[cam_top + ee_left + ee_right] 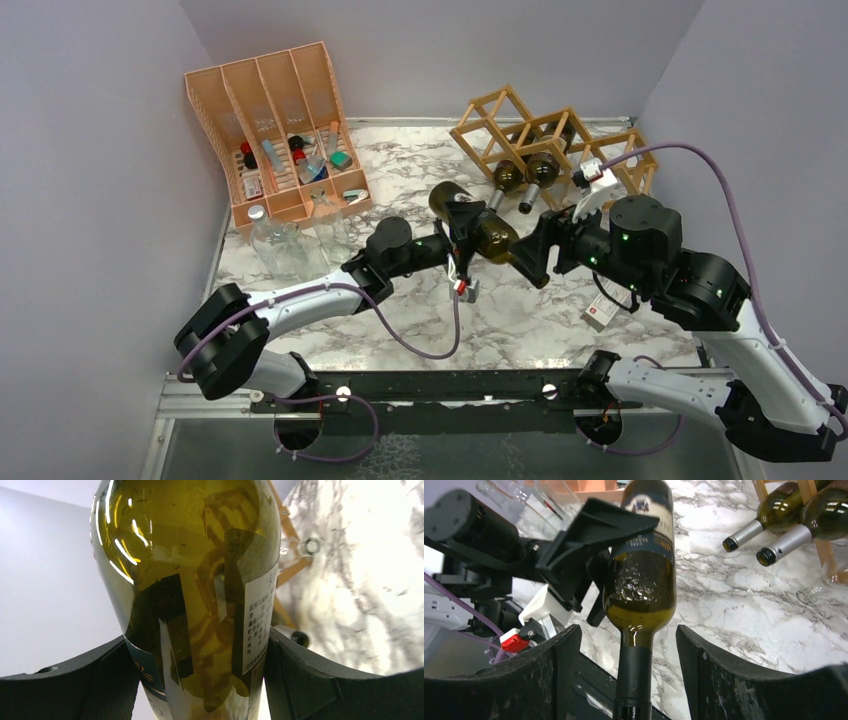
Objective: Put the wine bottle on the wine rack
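Left gripper clamps the wine bottle, neck slanting lower right between the parted fingers of the right gripper; wine rack lies upper right.

I am seeing columns of East Asian characters on a white label of the wine bottle, right of centre in the left wrist view, too small to read. Its dark label, top centre of the right wrist view, is showing blurred pale lettering.

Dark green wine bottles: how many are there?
3. One wine bottle hangs in the air, clamped by the left gripper, its neck between the right gripper's open fingers. Two bottles lie side by side in the wine rack, necks out. The arms may hide more.
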